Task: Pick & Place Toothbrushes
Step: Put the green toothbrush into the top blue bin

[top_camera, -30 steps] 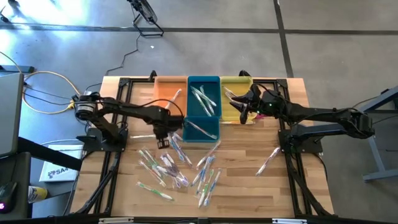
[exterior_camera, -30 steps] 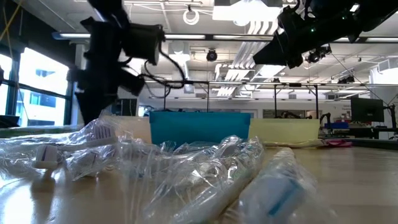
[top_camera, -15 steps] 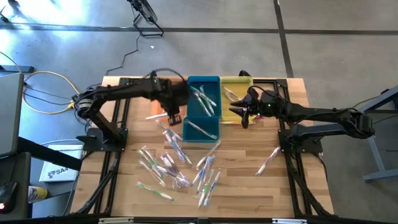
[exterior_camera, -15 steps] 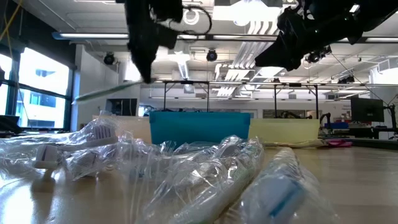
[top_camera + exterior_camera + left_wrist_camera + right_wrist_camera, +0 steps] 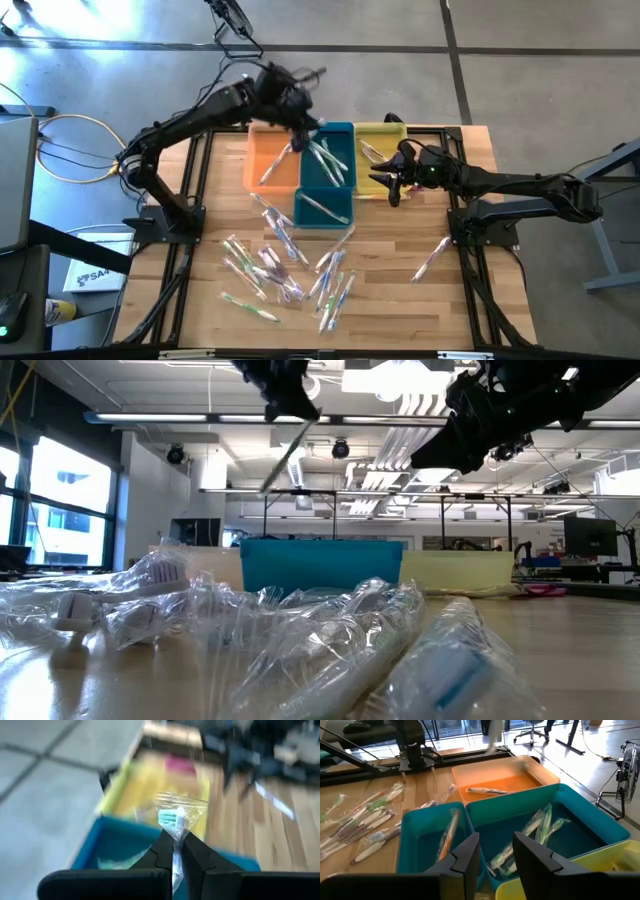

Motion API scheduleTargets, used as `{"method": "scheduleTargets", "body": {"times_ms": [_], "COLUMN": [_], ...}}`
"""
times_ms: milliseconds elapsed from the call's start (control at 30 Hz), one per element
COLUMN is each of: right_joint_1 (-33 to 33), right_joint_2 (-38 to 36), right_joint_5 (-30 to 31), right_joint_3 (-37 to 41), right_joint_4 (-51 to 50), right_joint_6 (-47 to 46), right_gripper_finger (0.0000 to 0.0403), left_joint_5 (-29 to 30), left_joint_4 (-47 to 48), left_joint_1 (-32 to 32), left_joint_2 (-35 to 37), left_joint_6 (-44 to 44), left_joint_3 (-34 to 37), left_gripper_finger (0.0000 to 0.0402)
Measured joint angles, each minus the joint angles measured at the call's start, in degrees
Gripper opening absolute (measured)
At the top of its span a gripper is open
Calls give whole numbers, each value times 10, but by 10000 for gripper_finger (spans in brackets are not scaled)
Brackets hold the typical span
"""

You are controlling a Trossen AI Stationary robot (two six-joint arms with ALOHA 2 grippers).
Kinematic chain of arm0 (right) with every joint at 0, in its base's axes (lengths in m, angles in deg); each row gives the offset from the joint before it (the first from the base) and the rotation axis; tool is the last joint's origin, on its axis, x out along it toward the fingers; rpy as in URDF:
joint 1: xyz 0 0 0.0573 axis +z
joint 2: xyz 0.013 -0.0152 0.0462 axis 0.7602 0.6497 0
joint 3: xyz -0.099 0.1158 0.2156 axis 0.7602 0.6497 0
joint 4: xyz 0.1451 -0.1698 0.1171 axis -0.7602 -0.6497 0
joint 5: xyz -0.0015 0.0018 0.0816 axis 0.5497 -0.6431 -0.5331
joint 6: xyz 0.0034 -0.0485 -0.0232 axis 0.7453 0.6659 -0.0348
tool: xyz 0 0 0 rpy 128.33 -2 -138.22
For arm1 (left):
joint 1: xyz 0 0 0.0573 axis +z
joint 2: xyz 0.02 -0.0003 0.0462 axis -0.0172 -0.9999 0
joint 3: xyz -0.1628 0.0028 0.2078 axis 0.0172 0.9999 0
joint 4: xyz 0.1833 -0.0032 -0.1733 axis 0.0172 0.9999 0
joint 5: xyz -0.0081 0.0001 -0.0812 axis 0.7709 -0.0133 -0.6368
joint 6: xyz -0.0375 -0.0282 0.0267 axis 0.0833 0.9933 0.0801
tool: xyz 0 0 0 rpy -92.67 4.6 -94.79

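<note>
A wooden tabletop carries three bins in a row at its far edge: one orange bin, one large blue bin with a separate small blue bin in front of it, one yellow bin. The left hand is raised above the far edge of the bins, pinched shut on one wrapped toothbrush with a pale green head. The right hand hovers at the yellow bin's front edge, fingers partly apart, holding nothing. A loose pile of wrapped toothbrushes, too tangled to count, lies on the tabletop before the bins; one stray toothbrush lies apart to the right. The orange bin holds one, the large blue one several.
</note>
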State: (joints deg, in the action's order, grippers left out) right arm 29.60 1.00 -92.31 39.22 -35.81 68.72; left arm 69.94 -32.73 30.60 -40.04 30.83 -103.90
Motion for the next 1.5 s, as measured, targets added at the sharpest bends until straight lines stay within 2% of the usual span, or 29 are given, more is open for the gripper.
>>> {"method": "scheduleTargets", "body": {"times_ms": [133,367,700,800,1300,1500], "right_joint_1": [0,0,0,0,0,0], "right_joint_2": [0,0,0,0,0,0], "right_joint_5": [0,0,0,0,2,2], "right_joint_3": [0,0,0,0,0,0], "right_joint_4": [-4,-14,-14,-15,-19,-19], "right_joint_6": [-4,-28,-29,-29,-29,-29], "right_gripper_finger": [111,111,111,111,111,111], "left_joint_5": [-50,-96,-128,-126,-119,-81], "left_joint_4": [-51,-96,-140,-166,-168,-167], "left_joint_1": [36,75,91,90,90,82], "left_joint_2": [-23,-80,-174,-198,-263,-264], "left_joint_6": [20,75,158,174,211,206], "left_joint_3": [1,0,1,0,1,1], "left_gripper_finger": [8,8,8,8,8,8]}}
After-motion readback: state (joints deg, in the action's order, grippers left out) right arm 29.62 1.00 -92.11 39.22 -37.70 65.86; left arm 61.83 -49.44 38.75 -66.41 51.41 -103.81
